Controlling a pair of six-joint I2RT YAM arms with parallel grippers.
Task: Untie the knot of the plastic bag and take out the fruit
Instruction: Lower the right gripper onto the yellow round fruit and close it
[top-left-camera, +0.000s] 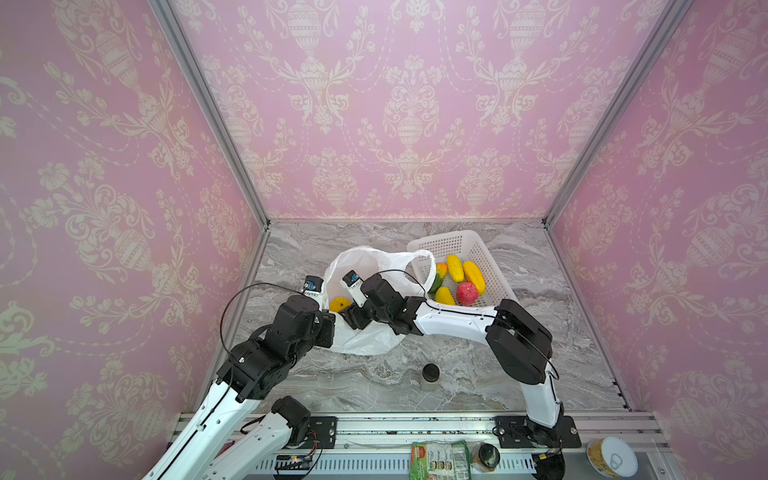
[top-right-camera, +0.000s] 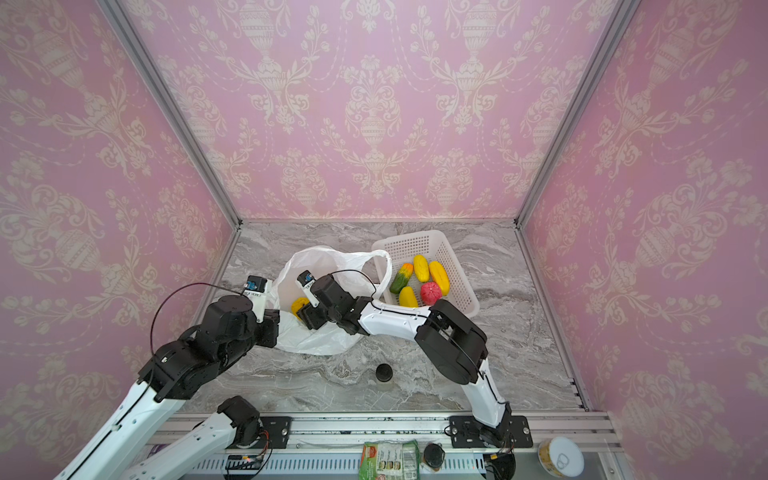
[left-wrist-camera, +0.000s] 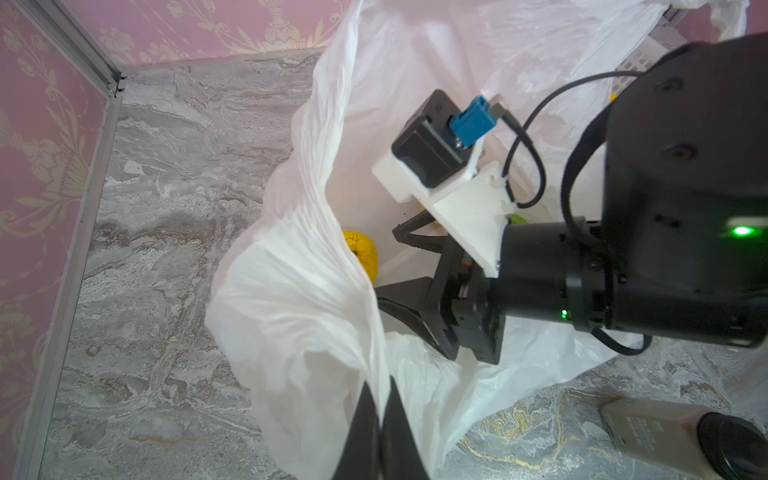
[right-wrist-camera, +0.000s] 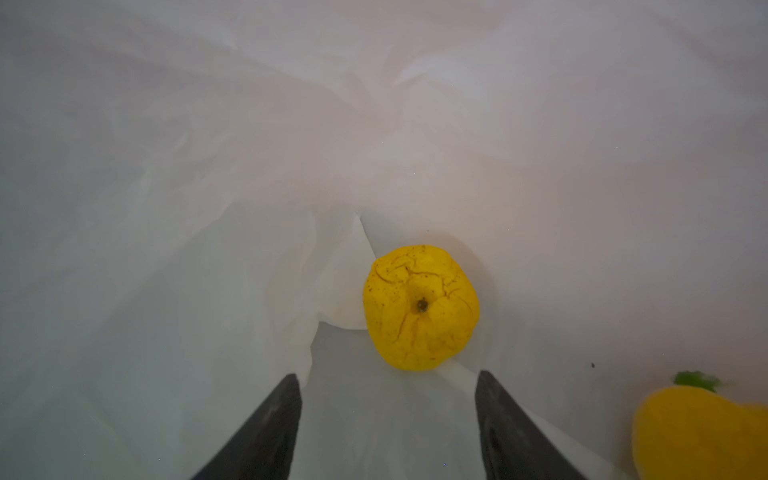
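The plastic bag (top-left-camera: 365, 336) lies on the marble table (top-left-camera: 503, 387), just left of the white basket (top-left-camera: 457, 241). Its mouth gapes wide, and one handle loop is draped over the basket's near rim. The left gripper (left-wrist-camera: 379, 386) is pressed together on the bag's left edge, and the left wrist view shows a fold of the thin film pinched between its dark fingers and held up off the table. The right gripper (right-wrist-camera: 388, 376) reaches across the middle and sits inside the bag's mouth. Its jaws are spread apart with nothing between them, and the tips stop just short of a round yellow fruit (right-wrist-camera: 420, 307) that rests on the bag's floor. A second orange-yellow fruit (right-wrist-camera: 698, 432) with a green stem lies in the bag beside it, at the edge of the right wrist view. In both top views the basket holds a green-and-orange fruit (top-left-camera: 438, 276), a pink-red fruit (top-left-camera: 467, 293) and three yellow fruits (top-left-camera: 473, 276). A small dark-lidded jar (top-left-camera: 431, 376) stands on the table, apart from the bag and closer to the arms' bases.
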